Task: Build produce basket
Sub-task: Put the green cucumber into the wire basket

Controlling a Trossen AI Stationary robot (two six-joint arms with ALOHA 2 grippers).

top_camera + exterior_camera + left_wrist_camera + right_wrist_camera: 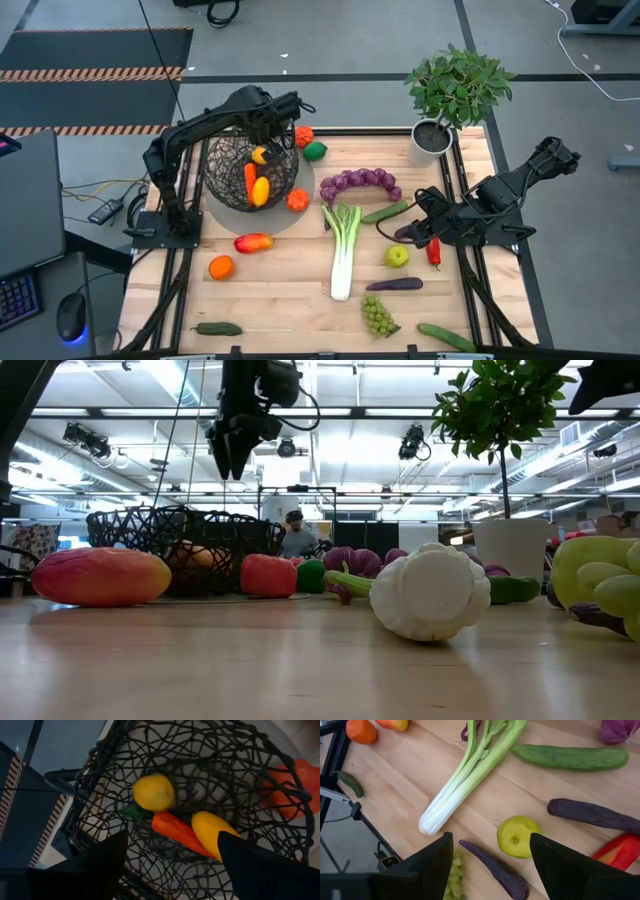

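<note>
The dark wire-mesh basket (250, 170) stands on the table's far left part. It holds a lemon (153, 792), a carrot (176, 831) and a yellow pepper (212, 831). My left gripper (172, 865) hangs open above the basket (200, 750), clear of its rim in the low view (232, 455). My right gripper (490, 865) is open and empty above the table's right part (415, 215), over a green apple (517, 836) and a purple aubergine (495, 867). The leek (343, 250) lies flat mid-table.
Loose on the table lie purple onions (360, 182), green grapes (378, 317), cucumbers (385, 212) (447, 337), a red pepper (434, 250), an orange (221, 267), a red-yellow fruit (253, 242) and peppers beside the basket (303, 135). The potted plant (432, 140) stands at the far right corner.
</note>
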